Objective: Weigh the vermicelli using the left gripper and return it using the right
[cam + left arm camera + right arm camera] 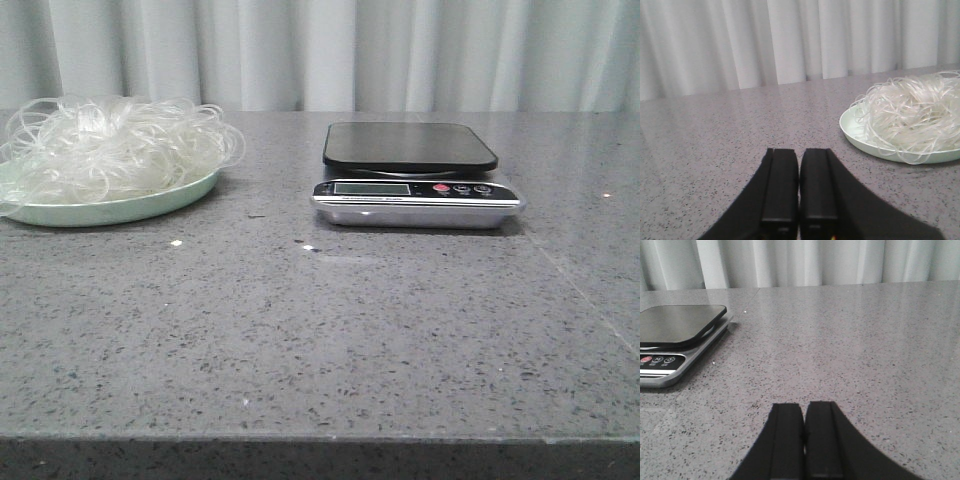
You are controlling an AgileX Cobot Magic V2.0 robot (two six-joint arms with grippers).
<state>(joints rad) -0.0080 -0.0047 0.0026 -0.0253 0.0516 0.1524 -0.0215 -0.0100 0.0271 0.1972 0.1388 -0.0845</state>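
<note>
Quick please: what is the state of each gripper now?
Left gripper: closed, holding nothing.
Right gripper: closed, holding nothing.

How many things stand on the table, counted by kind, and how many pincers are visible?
Vermicelli mound: 1
Pale green plate: 1
Kitchen scale: 1
Pincers, both closed and holding nothing: 2 (left pincer, right pincer)
Total: 5
</note>
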